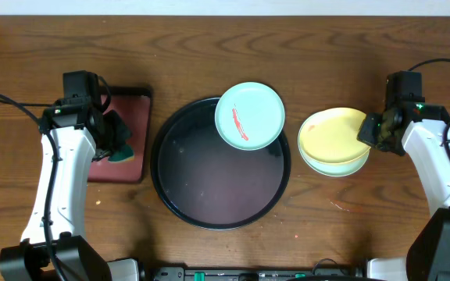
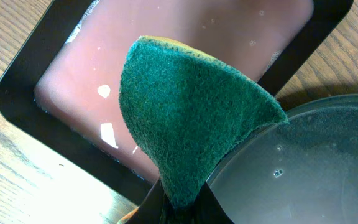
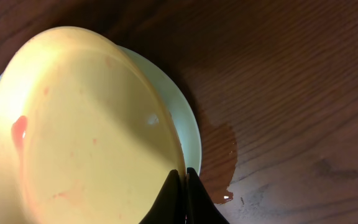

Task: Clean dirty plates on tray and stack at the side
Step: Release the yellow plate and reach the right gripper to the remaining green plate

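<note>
Well, the table [image 1: 209,47] is brown wood. On it sits the tray [image 1: 209,183], with a red tray [image 1: 128,167] at its 9 o'clock. A smeared plate [image 1: 256,109] rests on the tray's rim at 1 o'clock. At 3 o'clock — off the tray — the yellow plate [image 1: 330,134] lies tilted on a green plate [image 1: 336,168], its rim pinched tight by the right gripper [image 1: 368,129]. The left gripper [image 1: 114,140] squeezes a sponge [image 1: 121,155] over the red tray.

Our three views
We look straight down overhead; close wrist views share the tray [image 1: 209,187] left, the yellow plate [image 1: 330,134] right.
</note>
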